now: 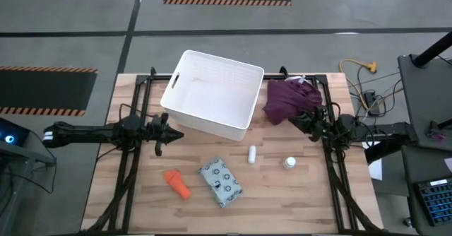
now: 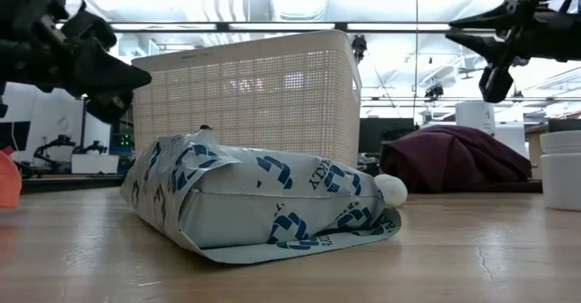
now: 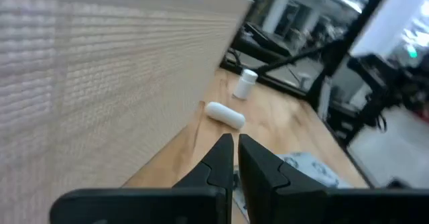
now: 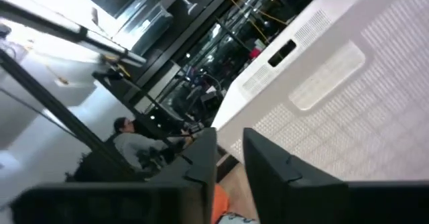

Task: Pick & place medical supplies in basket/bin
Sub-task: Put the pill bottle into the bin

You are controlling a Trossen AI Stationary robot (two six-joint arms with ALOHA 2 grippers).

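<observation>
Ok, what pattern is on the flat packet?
Grey-blue with dark ring-shaped logos on the flat packet from the high view; dark blue logos in the low view.

1 tub point(image 1: 185, 110), 1 packet point(image 1: 221, 182), 1 orange bottle point(image 1: 178, 183), 1 tube point(image 1: 252, 154), 1 vial point(image 1: 289, 163), 1 cloth heap point(image 1: 289, 98).

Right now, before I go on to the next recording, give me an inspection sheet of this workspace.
Surface: wooden table, bare between items.
Job's things: white basket empty at the table's far middle; orange bottle, grey-blue packet, white tube and white vial all lie on the table in front of it, none binned.
Clutter: maroon cloth heaped right of the basket.
Grippers: left gripper shut, empty, beside the basket's near left corner; right gripper slightly open, empty, at the cloth's near edge.
Cables: yellow and dark leads off the table's far right corner.
Surroundings: a person seated in the room behind.
</observation>
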